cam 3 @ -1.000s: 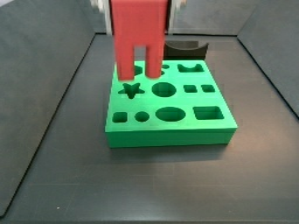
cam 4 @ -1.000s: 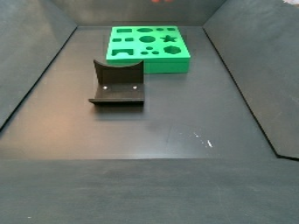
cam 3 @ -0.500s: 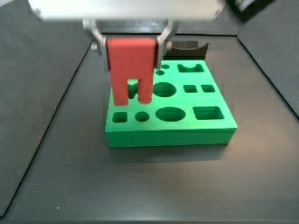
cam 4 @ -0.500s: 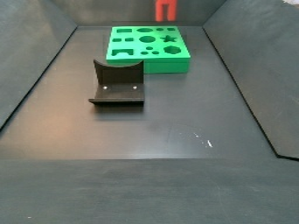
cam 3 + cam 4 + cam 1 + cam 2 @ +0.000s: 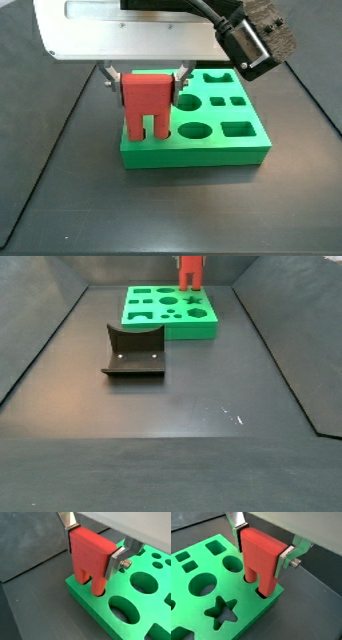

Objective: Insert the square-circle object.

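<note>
The square-circle object (image 5: 146,102) is a red block with two legs, one round and one square. My gripper (image 5: 144,76) is shut on its upper part; it also shows in the wrist views (image 5: 93,543) (image 5: 262,540). The legs' tips stand in two holes at a corner of the green block (image 5: 214,143), as both wrist views show (image 5: 89,559) (image 5: 261,559). In a side view the red object (image 5: 191,271) stands upright at the far right corner of the green block (image 5: 154,312).
The green block has other holes: a star (image 5: 223,609), circles (image 5: 202,583) and squares (image 5: 215,546). The dark fixture (image 5: 134,353) stands on the floor in front of the block. Dark walls surround the floor.
The gripper has come down with the red object. Its legs were above the block one second ago and now their tips are in the holes.
</note>
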Controlling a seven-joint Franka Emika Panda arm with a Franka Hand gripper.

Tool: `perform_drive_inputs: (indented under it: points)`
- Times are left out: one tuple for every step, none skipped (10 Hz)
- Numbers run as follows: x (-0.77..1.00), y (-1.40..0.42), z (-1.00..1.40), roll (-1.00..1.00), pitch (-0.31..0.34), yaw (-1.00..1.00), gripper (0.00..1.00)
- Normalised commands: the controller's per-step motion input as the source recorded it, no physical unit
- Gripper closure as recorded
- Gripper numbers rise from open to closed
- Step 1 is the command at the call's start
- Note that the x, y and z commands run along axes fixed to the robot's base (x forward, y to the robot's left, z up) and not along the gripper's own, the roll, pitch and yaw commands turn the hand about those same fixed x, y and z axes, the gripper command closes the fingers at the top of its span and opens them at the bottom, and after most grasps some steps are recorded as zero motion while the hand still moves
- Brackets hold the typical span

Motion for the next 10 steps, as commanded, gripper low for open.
perform_drive_inputs:
  points:
    - [0.25,0.01,-0.30,0.14,0.090,-0.09,1.00]
    - [0.31,0.00,-0.37,0.14,0.081,-0.16,1.00]
    - [0.18,0.00,-0.51,0.06,0.007,-0.23,1.00]
    - [0.00,0.00,-0.73,-0.02,-0.111,0.00,1.00]
    - [-0.09,0.02,-0.75,-0.11,-0.161,0.00,1.00]
    - [-0.16,0.07,-0.63,-0.16,-0.219,0.00,1.00]
    - [-0.17,0.10,-0.53,-0.20,-0.246,0.02,1.00]
    - [-0.09,0.04,-0.32,-0.19,-0.184,0.00,1.00]
    - [0.00,-0.01,0.00,0.02,0.000,0.00,1.00]
    - [0.00,0.00,0.00,-0.02,0.000,0.00,1.00]
